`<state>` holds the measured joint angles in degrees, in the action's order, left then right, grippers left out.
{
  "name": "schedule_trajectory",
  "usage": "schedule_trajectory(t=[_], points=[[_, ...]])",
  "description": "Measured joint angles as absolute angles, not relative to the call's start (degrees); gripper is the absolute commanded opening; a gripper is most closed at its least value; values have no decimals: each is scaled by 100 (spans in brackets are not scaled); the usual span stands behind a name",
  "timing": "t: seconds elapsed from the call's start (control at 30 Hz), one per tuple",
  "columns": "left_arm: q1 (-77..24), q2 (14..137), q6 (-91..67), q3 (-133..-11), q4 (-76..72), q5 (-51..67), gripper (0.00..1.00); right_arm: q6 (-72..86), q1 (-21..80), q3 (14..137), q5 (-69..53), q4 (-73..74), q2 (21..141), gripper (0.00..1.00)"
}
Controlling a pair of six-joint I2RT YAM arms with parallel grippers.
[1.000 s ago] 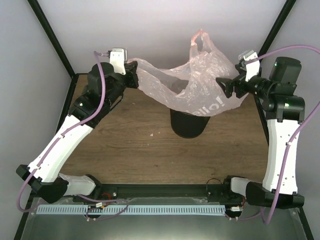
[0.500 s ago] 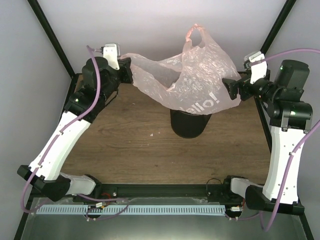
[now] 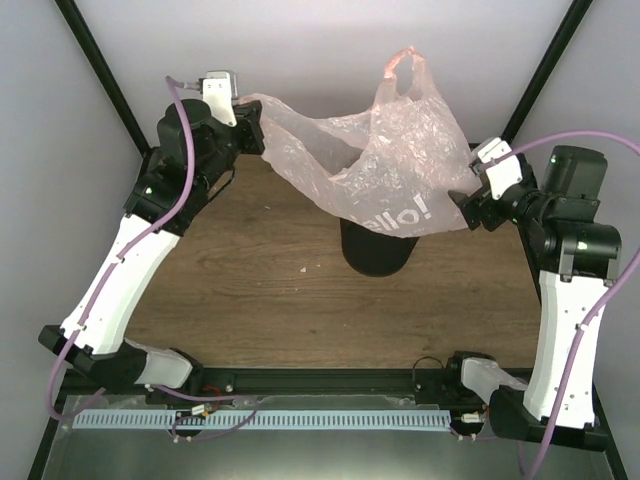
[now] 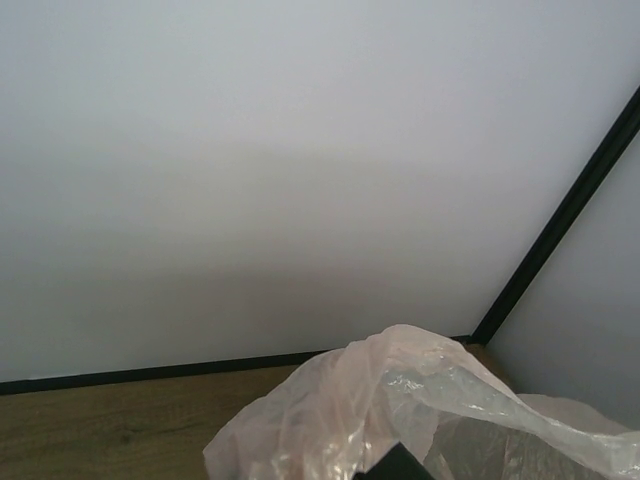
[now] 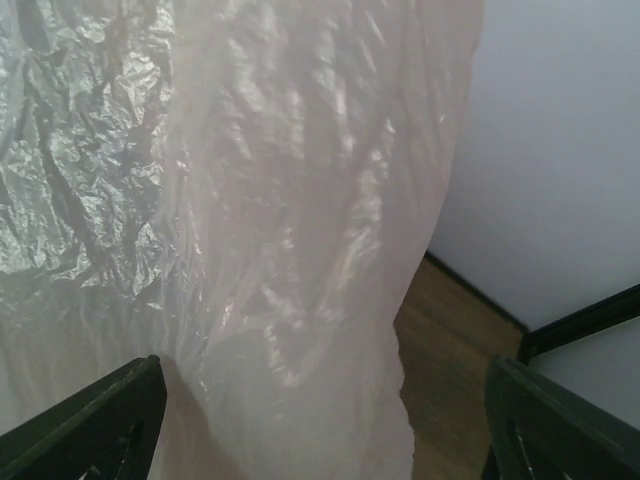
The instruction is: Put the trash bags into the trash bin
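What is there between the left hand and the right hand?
The pink bag fills that stretch. It hangs from the left hand across to the right hand and sags over the bin. The top view shows this.

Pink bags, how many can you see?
1. The pink bag hangs spread out in the air at the far side of the table, sagging over the mouth of the black bin. Anything already inside the bin would be hidden.
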<state>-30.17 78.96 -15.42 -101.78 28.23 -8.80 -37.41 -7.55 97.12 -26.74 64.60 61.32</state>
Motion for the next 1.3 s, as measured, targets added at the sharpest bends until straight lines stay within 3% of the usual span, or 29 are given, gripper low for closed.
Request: schedule_trajectory(t=[0.2,0.53,0.63,0.93,1.3], points=[[-3002,7970,-1520,-10259,2893,-878,4,-4139,-760,9159,-2705,6418,6425,71],[-3002,7966,-1531,-10276,2884,-867,4,-4235,-648,9135,-3588,6309,7365,24],[-2998,7966,-1581,-10276,2860,-786,4,-4150,-429,9415,-3804,6233,7745,15],[-2998,7924,-1758,-10276,2519,-392,4,-3562,707,9607,-4333,5345,8147,1],[-2998,7780,-1785,-10304,2263,-333,4,-2373,880,9002,-5144,4003,8479,1]])
